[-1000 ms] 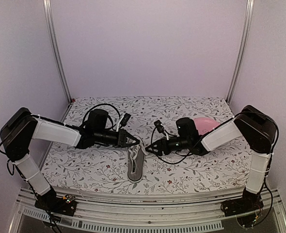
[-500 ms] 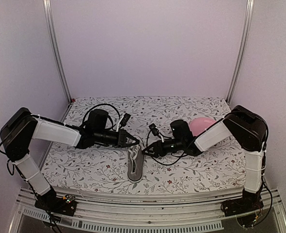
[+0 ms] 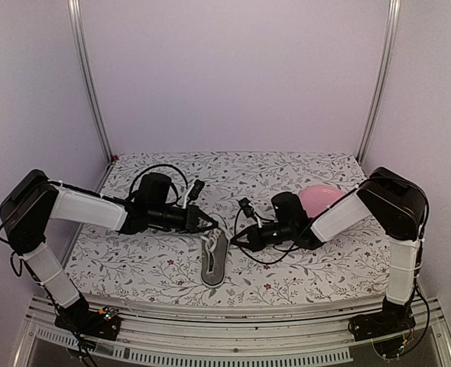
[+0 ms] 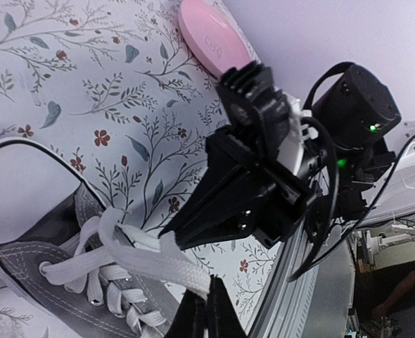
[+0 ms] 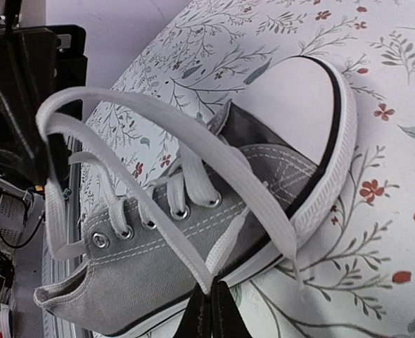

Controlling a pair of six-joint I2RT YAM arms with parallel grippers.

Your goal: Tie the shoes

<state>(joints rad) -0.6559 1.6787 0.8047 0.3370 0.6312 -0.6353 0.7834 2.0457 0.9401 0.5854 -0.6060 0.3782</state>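
The grey shoe (image 3: 214,260) with white sole lies mid-table, heel toward the near edge. My left gripper (image 3: 212,224) hovers just above its lacing from the left, shut on one white lace (image 4: 169,264), which is pinched at the fingertips (image 4: 209,310). My right gripper (image 3: 235,239) comes in from the right, level with the shoe's side. It is shut on the other lace (image 5: 158,134), which arcs up from the eyelets and folds into the pinch at its tips (image 5: 211,306). The shoe (image 5: 144,260) fills the right wrist view, and the left gripper (image 5: 24,105) shows dark at the left edge.
A pink plate (image 3: 321,197) lies behind the right arm, also visible as the pink plate (image 4: 214,39) in the left wrist view. The floral table cover (image 3: 157,267) ends at a metal rail along the near edge. Upright frame posts (image 3: 88,84) stand at the back corners.
The right gripper has closed on a lace; it stood open a second ago. The left gripper stays shut on its lace, barely moved.
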